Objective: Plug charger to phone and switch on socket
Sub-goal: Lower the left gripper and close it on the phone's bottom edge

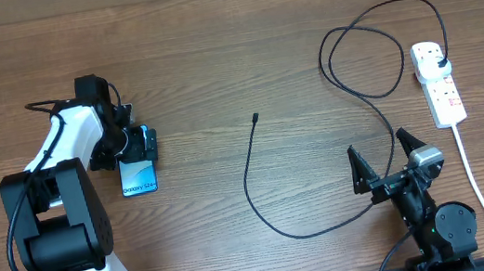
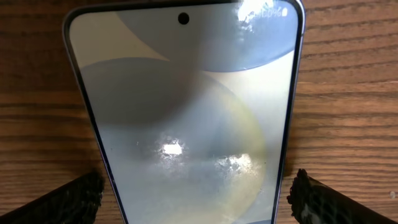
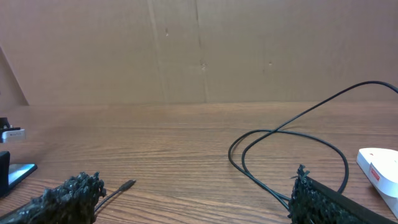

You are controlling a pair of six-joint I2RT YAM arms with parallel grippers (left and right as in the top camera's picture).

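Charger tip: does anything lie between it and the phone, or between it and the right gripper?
Nothing visible. Only bare table separates the charger tip from the phone, which the open left gripper straddles. The open right gripper also faces bare wood toward the tip; the cable merely curves nearby.

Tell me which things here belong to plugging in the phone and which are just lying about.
For the job: phone, charger cable, power strip.
Not part of it: only the wooden table and the cardboard wall behind it.
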